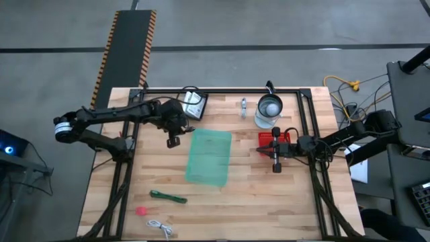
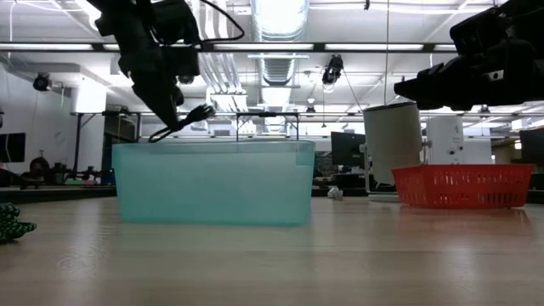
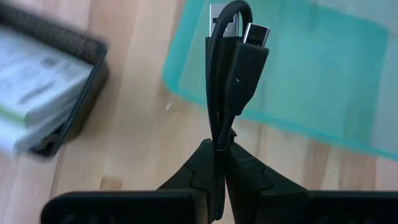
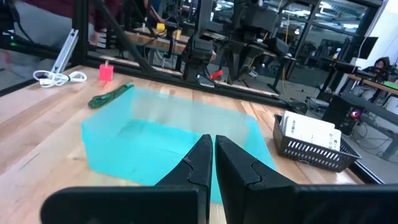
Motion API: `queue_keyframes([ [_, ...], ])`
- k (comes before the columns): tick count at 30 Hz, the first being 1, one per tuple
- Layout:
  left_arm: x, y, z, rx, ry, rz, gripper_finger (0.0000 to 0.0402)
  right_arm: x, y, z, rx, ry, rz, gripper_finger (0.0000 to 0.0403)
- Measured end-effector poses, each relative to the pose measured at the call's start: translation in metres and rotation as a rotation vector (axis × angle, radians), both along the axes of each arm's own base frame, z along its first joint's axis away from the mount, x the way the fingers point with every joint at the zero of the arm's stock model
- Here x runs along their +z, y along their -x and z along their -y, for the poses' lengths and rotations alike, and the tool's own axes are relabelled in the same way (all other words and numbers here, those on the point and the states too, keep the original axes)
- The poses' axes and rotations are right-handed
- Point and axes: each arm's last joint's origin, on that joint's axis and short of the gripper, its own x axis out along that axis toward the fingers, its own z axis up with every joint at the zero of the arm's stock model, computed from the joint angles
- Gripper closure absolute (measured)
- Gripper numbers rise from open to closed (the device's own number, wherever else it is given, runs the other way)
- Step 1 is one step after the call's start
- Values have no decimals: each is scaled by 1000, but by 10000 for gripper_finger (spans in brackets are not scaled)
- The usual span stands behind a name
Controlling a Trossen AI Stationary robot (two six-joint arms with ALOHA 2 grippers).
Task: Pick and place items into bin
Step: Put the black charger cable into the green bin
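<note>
My left gripper [image 1: 173, 141] [image 3: 219, 155] is shut on a folded black USB cable [image 3: 231, 68], just above and beside the far left corner of the teal see-through bin [image 1: 208, 158] [image 2: 212, 183]. My right gripper [image 1: 276, 168] [image 4: 213, 146] is shut and empty, right of the bin, by a red basket [image 1: 275, 140]. On the near left of the table lie a green stick [image 1: 168, 197], a pink bit [image 1: 141, 210] and a white coiled cable [image 1: 160, 227]. White packets [image 4: 308, 132] sit in a black mesh tray [image 1: 193, 104]. A silver piece [image 1: 243, 106] lies at the far edge. My left gripper pinches the black cable's folded strands [image 3: 217, 140] between its two fingers. The two plug ends [image 3: 245, 37] stick out past the fingertips. The fingers come from above, slanting down. The cable [image 2: 183, 119] is lifted clear, just above the bin's rim.
An opaque grey-white open container with a black rim [image 1: 269, 111] stands at the far edge, right of centre, behind the red basket [image 2: 463, 187]. A black frame [image 1: 309, 128] runs around the table. Bare wood lies near of and right of the bin.
</note>
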Motion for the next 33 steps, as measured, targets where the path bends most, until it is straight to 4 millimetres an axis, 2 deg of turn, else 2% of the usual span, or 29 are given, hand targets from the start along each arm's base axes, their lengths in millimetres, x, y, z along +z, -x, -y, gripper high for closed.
queue_keyframes([
  [12, 6, -12, 5, -50, -41, 117, 391, 0, 0, 0, 0, 0, 0, 394],
  [33, 15, -29, 30, -190, -85, 263, 391, 0, 0, 0, 0, 0, -1, 394],
])
